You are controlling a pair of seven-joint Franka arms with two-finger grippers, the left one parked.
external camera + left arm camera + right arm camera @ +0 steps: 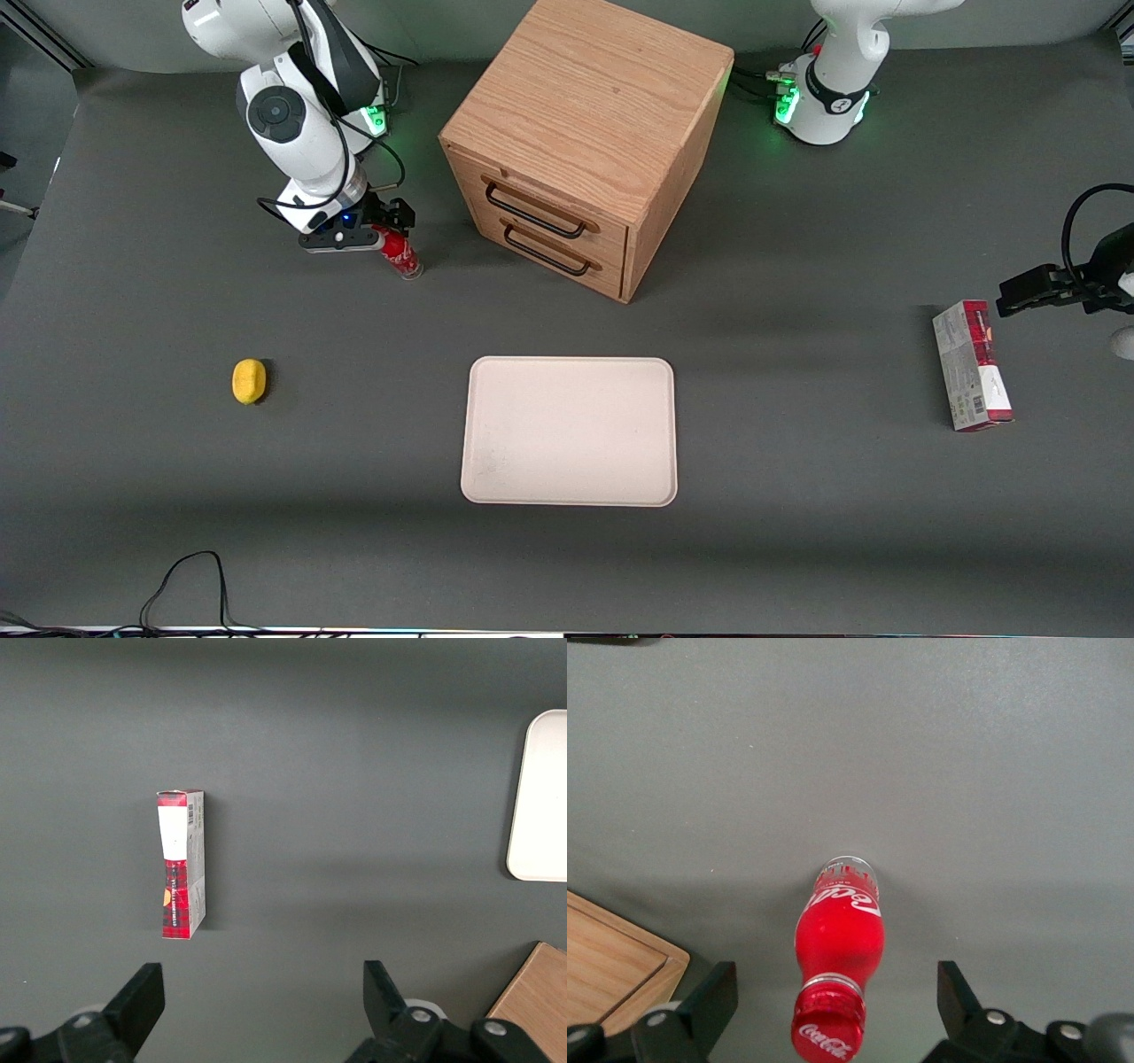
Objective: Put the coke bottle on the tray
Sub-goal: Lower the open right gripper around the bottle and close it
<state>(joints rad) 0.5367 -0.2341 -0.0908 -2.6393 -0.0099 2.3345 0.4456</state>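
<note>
A small slim coke bottle (400, 255) (837, 979) with a red cap, a red label in white script and a clear base stands upright on the dark grey counter in the upper left of the front frame, between the open fingers of the pincer (383, 226) (837, 1014). A large flat cream-white rectangular tray (570, 431) (540, 797) with rounded corners and a low rim lies empty at lower centre, well apart from the bottle.

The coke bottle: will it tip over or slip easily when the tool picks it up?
The coke bottle stands tall on a narrow base, so a sideways bump would probably tip it. Its smooth round body may slip or turn. The open tool straddles its capped top, so tipping seems likelier.
</note>
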